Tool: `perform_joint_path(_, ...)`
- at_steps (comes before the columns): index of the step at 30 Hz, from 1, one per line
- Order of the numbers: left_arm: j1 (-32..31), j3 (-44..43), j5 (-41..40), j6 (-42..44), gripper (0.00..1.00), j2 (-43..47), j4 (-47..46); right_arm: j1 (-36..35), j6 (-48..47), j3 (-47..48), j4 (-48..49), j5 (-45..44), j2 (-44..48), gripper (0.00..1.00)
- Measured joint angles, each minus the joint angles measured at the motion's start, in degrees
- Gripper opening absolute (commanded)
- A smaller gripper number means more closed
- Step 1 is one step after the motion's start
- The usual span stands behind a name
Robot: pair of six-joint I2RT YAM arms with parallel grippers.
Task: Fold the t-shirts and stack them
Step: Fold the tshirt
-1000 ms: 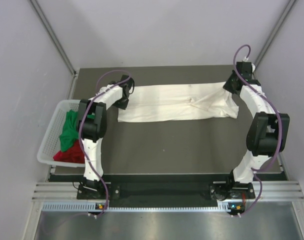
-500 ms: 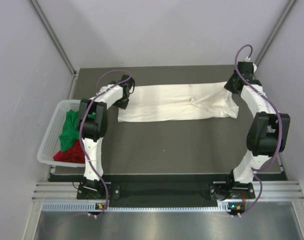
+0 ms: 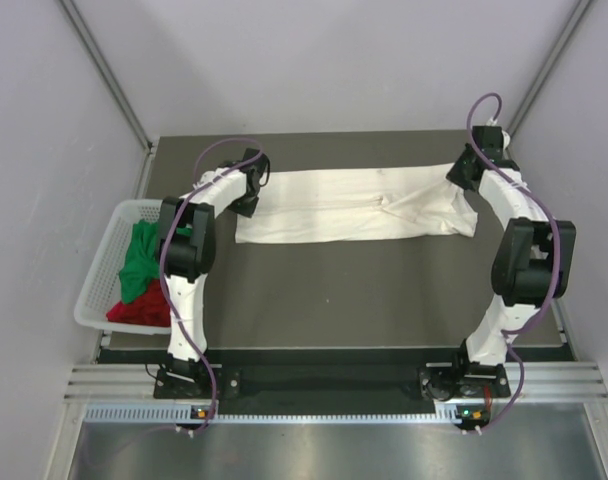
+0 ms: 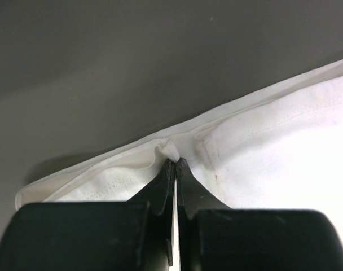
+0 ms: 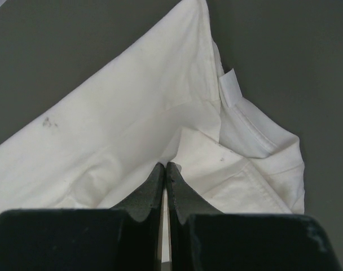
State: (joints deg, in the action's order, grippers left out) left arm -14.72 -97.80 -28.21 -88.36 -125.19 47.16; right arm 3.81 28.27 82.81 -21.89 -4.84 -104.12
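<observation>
Left end effector (image 4: 174,162): pinched shut on white tee (image 3: 354,205) hem
Right end effector (image 5: 165,165): pinched shut on same tee
White tee: long half-folded strip, far bench (image 3: 334,290)
Green tee (image 3: 139,258), red tee (image 3: 142,310): heaped in basket (image 3: 96,268)
Progress: early, nothing stacked

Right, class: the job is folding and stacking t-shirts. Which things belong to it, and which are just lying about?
Job: cream-white t-shirt, green t-shirt, red t-shirt, left gripper and right gripper pinching the cream-white one.
Lying about: white mesh basket, table.

Reaching far forward, the left claw (image 3: 250,192) pinches the left end of the cream-white t-shirt (image 3: 334,205), and the right claw (image 3: 466,172) pinches its right end, both clamped tight.
</observation>
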Motion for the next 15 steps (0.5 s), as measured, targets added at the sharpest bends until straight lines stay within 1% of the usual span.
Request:
perform_joint_path(10, 0.0, 0.0, -0.4, -0.2, 0.00, 0.0, 0.1, 0.2, 0.0, 2.0, 0.2, 0.0, -1.1, 0.00)
perform_joint_path(15, 0.0, 0.0, -0.4, -0.2, 0.00, 0.0, -0.3, 0.2, 0.0, 3.7, 1.0, 0.6, -3.5, 0.00)
